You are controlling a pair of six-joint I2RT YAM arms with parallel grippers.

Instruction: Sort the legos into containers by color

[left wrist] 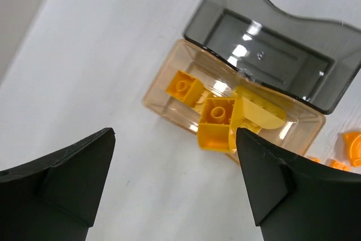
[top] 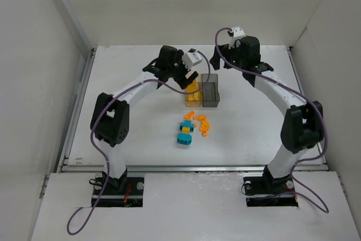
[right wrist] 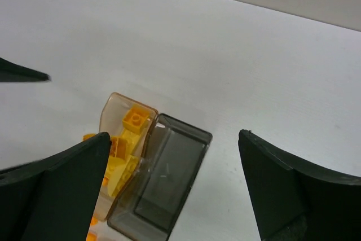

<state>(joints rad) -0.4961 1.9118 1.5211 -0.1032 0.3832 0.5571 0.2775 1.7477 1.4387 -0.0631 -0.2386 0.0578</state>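
Two little see-through bins sit stuck together side by side in the middle of the white table (top: 254, 128). The orange bin (top: 192, 95) is on the left and the grey bin (top: 210, 95) is on the right, touching it. Inside the orange bin lie a few yellow legos (left wrist: 216, 121), piled close together, some with a round bump on top and one with a curved edge. In the grey bin you can see only its shiny floor. On the table near the bins, on the side closer to the arm bases, is a small bunch of loose pieces: orange legos (top: 202, 125), and just beside them on the left a teal lego (top: 184, 137) with a small yellow bit on it. The left gripper (left wrist: 175, 134) hangs above the orange bin and looks down into it, with the left arm bent up and reaching in from the left side. Its two black fingers (left wrist: 67, 179) are spread wide and hold nothing. The right gripper (right wrist: 174, 135) hangs in the air behind the grey bin, and the right arm curves over from the right side. Its fingers (right wrist: 56, 179) are spread wide too, with nothing between them
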